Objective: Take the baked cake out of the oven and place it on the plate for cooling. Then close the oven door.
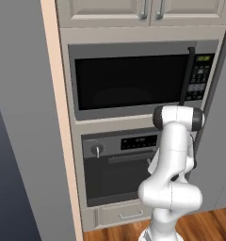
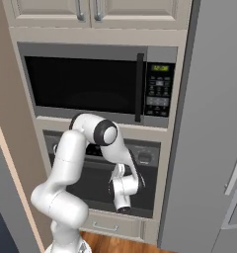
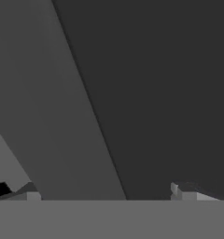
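The built-in grey steel oven (image 1: 122,164) is seen set in a tall cabinet column, directly below a black-windowed microwave (image 1: 133,80), with its oven door (image 1: 112,176) shut flush against the front. The dark glass gives no sight of the interior, so any cake inside cannot be made out. In the left base view the right end of the door and its bar handle (image 1: 129,157) are covered by the white arm (image 1: 173,160), and one round knob (image 1: 97,150) is left visible beside the black display strip (image 1: 139,141). In the right base view a knob (image 2: 144,158) is seen at the oven's right end, while the left part of the control panel is hidden behind the arm's elbow. The gripper (image 2: 123,209) is held low in front of the door glass, pointing in toward the oven front; its fingers are too small there to be separated. In the hand view the fingertips (image 3: 184,193) are shown set wide apart at the bottom corners, nothing between them, facing a dark panel crossed by a slanted grey band. A drawer (image 1: 122,214) is glimpsed beneath the oven.
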